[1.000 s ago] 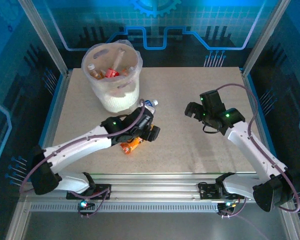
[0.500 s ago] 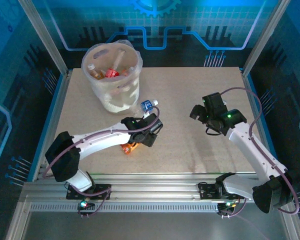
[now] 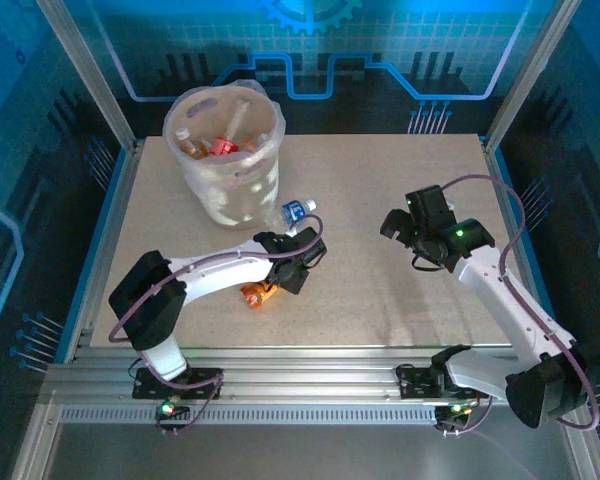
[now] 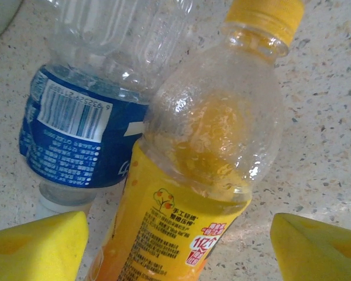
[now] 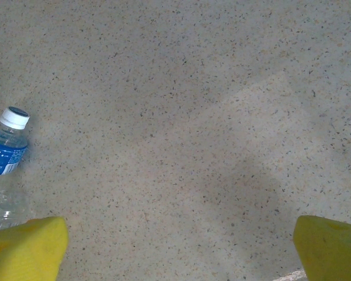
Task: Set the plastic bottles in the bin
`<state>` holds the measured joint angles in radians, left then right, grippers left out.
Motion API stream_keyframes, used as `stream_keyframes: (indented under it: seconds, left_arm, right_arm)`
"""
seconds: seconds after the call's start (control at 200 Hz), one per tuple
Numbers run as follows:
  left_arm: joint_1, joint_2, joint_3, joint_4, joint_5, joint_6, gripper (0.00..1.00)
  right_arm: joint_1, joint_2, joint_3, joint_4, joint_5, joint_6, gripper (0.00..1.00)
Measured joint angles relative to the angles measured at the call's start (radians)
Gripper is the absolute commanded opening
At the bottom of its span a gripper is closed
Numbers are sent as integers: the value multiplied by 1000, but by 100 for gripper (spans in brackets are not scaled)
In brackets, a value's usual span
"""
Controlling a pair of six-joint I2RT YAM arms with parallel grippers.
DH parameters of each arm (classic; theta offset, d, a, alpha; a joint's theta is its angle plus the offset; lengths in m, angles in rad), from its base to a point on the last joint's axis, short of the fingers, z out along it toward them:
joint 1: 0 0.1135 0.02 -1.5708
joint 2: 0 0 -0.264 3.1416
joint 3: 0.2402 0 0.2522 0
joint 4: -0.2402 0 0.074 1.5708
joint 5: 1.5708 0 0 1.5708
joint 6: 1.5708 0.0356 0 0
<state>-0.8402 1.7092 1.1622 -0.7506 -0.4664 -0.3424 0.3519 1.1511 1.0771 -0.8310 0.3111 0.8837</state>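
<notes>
The bin stands at the 11 o'clock corner of the desk. Several bottles with red and orange colours lie already inside it. At the foot of the bin, at about 5 o'clock from it, a blue-labelled bottle with a white cap lies on the desk. The left arm reaches across toward the centre of the desk, and its end is just at 6 o'clock from this bottle. An orange bottle shows from under the arm, at 7 o'clock from the wrist.

In the left wrist view the orange bottle, with a yellow cap and an orange label, lies on the desk between the two yellow pads. The left jaws stand wide, one pad on each side of this bottle, and they hold nothing. A clear bottle with a blue label lies at 10 o'clock from the orange one and touches it. Whether it is the same bottle as the one by the bin, I cannot tell.

The right arm is at the 3 o'clock side of the desk, well apart from the orange bottle. The right jaws are wide open, with bare desk between them. In the right wrist view the white-capped blue-labelled bottle lies at the 9 o'clock edge.
</notes>
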Motion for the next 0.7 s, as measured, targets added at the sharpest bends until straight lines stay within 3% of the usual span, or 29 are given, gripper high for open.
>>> stream_keyframes:
  seconds: [0.1, 0.7]
  left_arm:
    - [0, 17, 0, 0, 3, 0, 78]
    - [0, 64, -8, 60, 71, -24, 73]
  right_arm:
    - [0, 1, 0, 0, 0, 0, 100]
    - [-2, 11, 0, 1, 0, 0, 100]
